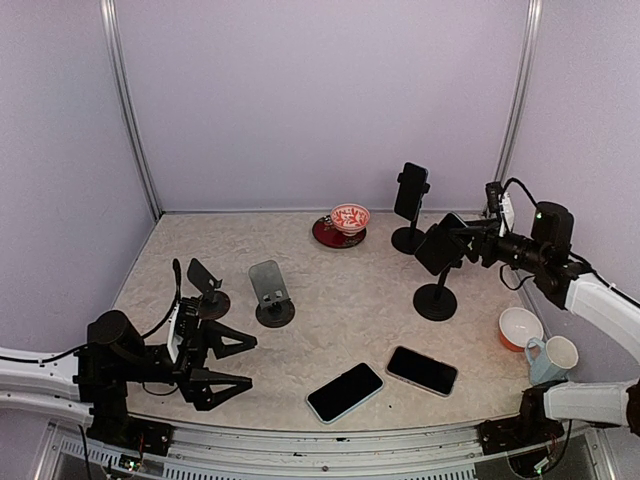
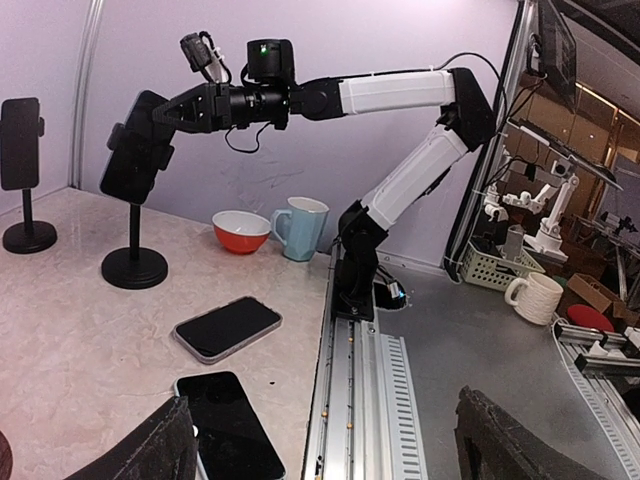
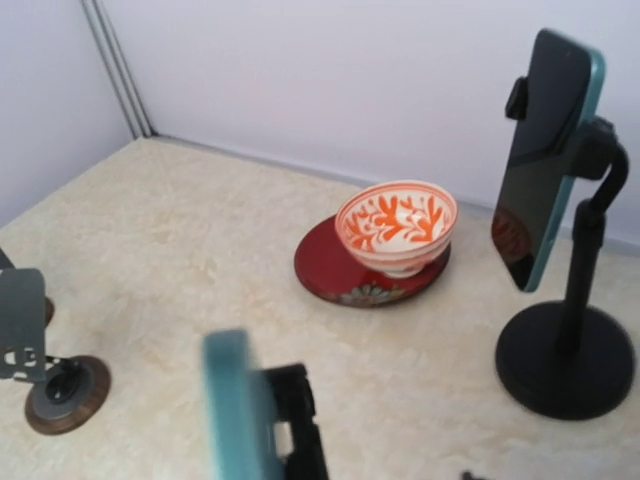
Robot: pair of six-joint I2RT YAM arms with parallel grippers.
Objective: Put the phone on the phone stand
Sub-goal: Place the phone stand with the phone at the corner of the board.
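Right pincer (image 1: pixel 458 246) is up against the phone (image 1: pixel 437 250). The phone sits tilted in the cradle of the phone stand (image 1: pixel 435 302), on the right half of the bench (image 1: pixel 330 330), between centre and right edge. We cannot tell whether the fingers are clamped on the phone's edge or slack. The left wrist view shows them tapering onto its upper part. The right wrist view shows only the teal case edge and the black cradle, no fingertips. Our judgement: placing is at or near done, release under way.

Left pincer (image 1: pixel 238 362) hangs well above the bench by the near left corner, jaws spread wide, nothing in them.

Two spare phones lie flat and face up near the front edge, close but apart: centre phone (image 1: pixel 344 392) and right phone (image 1: pixel 422 370). Left of centre are a grey stand (image 1: pixel 271 292) and a dark stand (image 1: pixel 206 288), both empty. A loaded stand (image 1: pixel 410 195) is near the back edge, beside a patterned bowl (image 1: pixel 350 216) on a red plate (image 1: pixel 325 235). An orange bowl (image 1: pixel 519 326) and a mug (image 1: pixel 553 358) sit at the right edge.

Handling, as we judge it:
- **The phone:** a stiff, thin slab, fairly light. The glass face is slick and crackable; the case edge grips better.
- **Where to hold:** across the two long edges near mid-length, never on the faces.
- **Flat phones:** little edge shows above the bench, so the fingers must go low and straddle the width.
- **The stand:** a pole stand looks tippy, so push gently.
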